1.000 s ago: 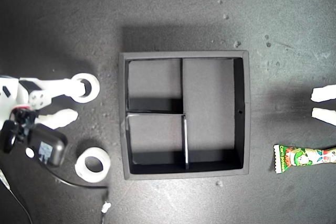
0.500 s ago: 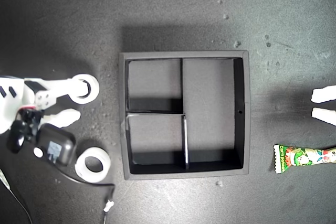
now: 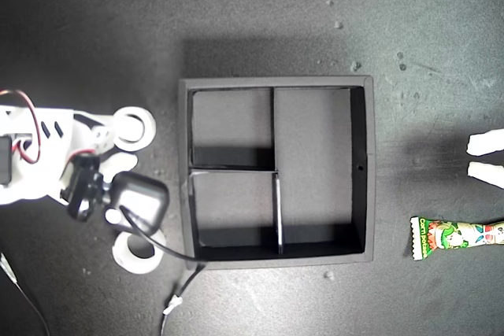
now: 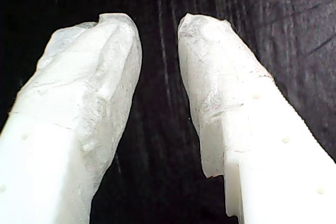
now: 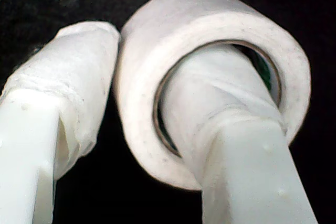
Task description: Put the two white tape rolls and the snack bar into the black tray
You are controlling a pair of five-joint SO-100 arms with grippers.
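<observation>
1. At the jaws of my second gripper [image 5: 123, 93], a small white ring-shaped tape roll [image 5: 210, 40] is pinched through its wall: one wrapped white finger [image 5: 220, 103] runs through the round open centre, the other presses the outer face.
2. My first gripper [image 4: 157, 77] shows two white padded fingers held slightly apart, with only dark mat between them.
3. In the exterior view, the second arm reaches in from that view's left, with the held roll [image 3: 132, 127] just beside the tray's left wall and its black wrist camera housing [image 3: 142, 201] below it.
4. A second white ring-shaped tape roll [image 3: 140, 251] lies on the dark grey mat [image 3: 260, 13] under that housing, partly covered, near the tray's lower-left corner.
5. The square shallow black tray [image 3: 367, 171] sits at centre, its two small compartments and one long compartment holding nothing.
6. At the exterior view's right edge, the first gripper's fingertips [image 3: 486, 156] sit above the long green-and-white crimped snack bar [image 3: 457, 236], well apart from the tray.
</observation>
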